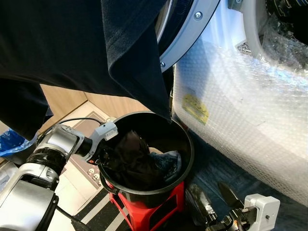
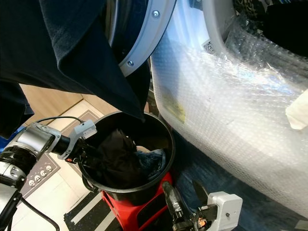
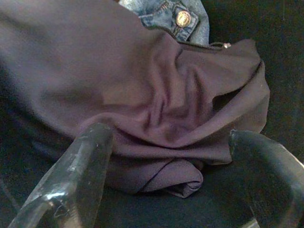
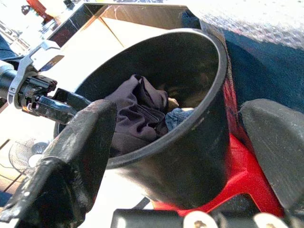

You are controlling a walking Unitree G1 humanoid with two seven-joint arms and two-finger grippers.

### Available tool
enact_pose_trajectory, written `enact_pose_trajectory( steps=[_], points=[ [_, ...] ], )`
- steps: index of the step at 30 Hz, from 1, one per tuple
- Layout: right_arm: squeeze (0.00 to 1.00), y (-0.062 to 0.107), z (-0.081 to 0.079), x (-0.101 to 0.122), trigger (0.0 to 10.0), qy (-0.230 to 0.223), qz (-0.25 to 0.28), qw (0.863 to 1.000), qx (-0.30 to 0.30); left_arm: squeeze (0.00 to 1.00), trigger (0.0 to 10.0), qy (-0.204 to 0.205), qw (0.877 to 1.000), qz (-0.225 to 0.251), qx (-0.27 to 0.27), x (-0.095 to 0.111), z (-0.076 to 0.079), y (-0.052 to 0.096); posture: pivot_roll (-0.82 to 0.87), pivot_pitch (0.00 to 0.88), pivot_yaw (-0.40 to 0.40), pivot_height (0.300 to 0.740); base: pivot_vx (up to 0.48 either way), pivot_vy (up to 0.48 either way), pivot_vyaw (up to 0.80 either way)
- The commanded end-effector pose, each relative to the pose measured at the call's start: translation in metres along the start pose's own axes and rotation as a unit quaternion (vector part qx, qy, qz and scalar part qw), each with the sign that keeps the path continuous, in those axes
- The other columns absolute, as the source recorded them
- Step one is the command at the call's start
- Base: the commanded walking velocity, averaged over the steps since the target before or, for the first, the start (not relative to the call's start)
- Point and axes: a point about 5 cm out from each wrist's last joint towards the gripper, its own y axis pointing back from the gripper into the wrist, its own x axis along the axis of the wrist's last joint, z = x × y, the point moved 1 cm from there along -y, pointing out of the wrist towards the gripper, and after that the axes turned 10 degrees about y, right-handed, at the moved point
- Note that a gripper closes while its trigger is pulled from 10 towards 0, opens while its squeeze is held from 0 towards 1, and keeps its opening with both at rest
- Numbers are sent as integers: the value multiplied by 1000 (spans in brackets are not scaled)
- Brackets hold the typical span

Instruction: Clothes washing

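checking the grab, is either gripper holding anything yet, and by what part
Nothing is held. The left gripper is open inside the bucket over the dark cloth; the right gripper is open beside it.

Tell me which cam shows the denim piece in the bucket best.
Left wrist view: denim piece shows its seam and metal button, tucked behind the dark garment. Both eye views and the right wrist view give just a small blue patch inside the black bucket.
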Motion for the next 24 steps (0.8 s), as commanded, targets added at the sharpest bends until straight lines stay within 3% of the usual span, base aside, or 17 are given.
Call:
enact_pose_trajectory(
  steps=[1,6,7,12,15,19,21,24],
  points=[
    [0,1,-1,-5,10000,-7,-11,1000,-2,0,10000,14,1000,-4,17,-6,-7,9,-184,268,54,740,0,0,0],
    [0,0,-2,-4,10000,-7,-8,1000,0,0,10000,-23,999,-13,21,-4,-6,5,-193,263,52,740,0,0,0],
    [0,0,-1,-4,10000,-9,-7,1000,-2,0,10000,-50,998,-24,19,-7,-5,-1,-193,263,52,740,0,0,0],
    [0,0,-1,-2,10000,-7,-5,1000,-3,0,10000,-89,995,-33,28,-11,-3,-17,-204,263,48,740,0,0,0],
    [0,0,-1,-2,10000,-6,-4,1000,-3,0,10000,-85,995,-13,60,-5,-7,-21,-209,265,48,740,0,0,0],
    [0,0,-1,-1,10000,-7,-2,1000,-7,0,10000,-44,987,56,145,15,-16,-13,-214,266,51,740,0,0,0],
    [0,1,-2,-2,10000,-8,-3,1000,-8,0,10000,-35,974,92,203,26,-23,-4,-214,264,53,740,0,0,0],
    [0,0,-2,-2,10000,-10,-2,1000,-8,0,10000,-40,968,107,224,30,-25,0,-207,262,56,740,0,0,0]
  ],
)
